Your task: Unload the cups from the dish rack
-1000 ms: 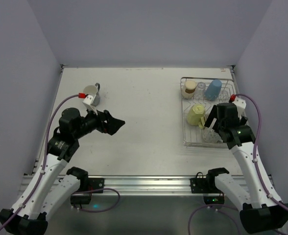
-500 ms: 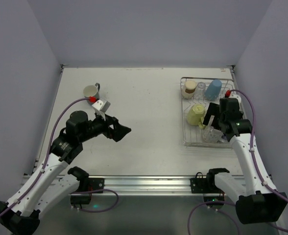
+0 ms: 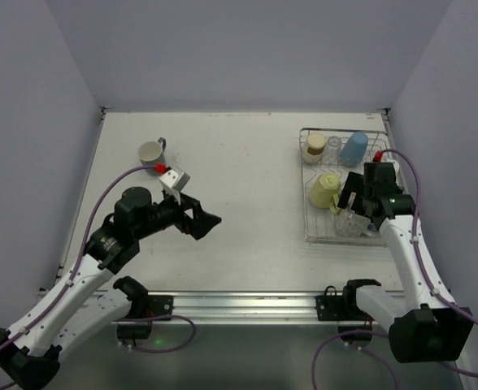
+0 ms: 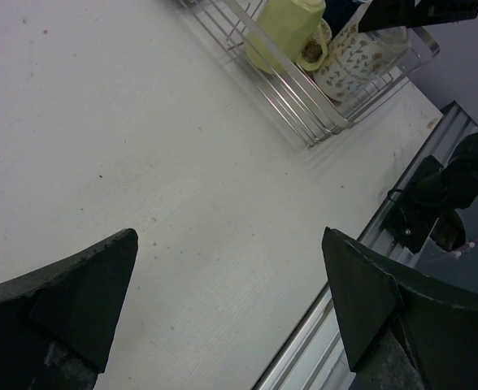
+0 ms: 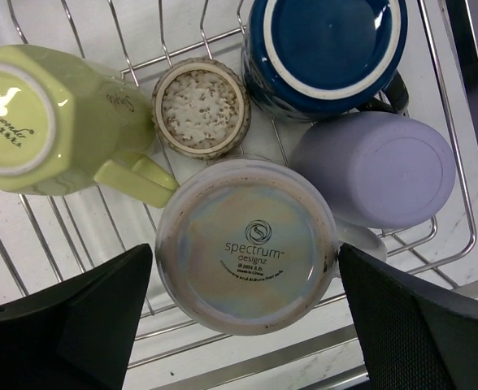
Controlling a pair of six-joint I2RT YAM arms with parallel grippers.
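Observation:
The dish rack [image 3: 324, 240] stands at the right of the table with several cups in it. My right gripper [image 3: 349, 205] hovers open above them. In the right wrist view its fingertips [image 5: 76, 317] straddle an upturned white mug [image 5: 247, 244] without touching it. Around that mug sit a yellow-green mug [image 5: 52, 118], a small speckled cup [image 5: 201, 107], a navy mug [image 5: 324, 49] and a lavender mug [image 5: 377, 166]. A beige cup [image 3: 314, 147], a clear glass [image 3: 334, 144] and a light blue cup [image 3: 354, 149] line the rack's far end. My left gripper [image 3: 206, 221] hangs open and empty over mid-table.
A grey mug [image 3: 151, 152] stands upright on the table at the far left, behind my left arm. The left wrist view shows bare tabletop [image 4: 182, 162] below the fingers, the rack [image 4: 304, 122] ahead and the table's metal front rail [image 4: 336, 341] close by.
My left gripper has swung right and nearer, away from the grey mug. My right gripper has barely moved over the rack, staying above the upturned white mug. Both stayed open.

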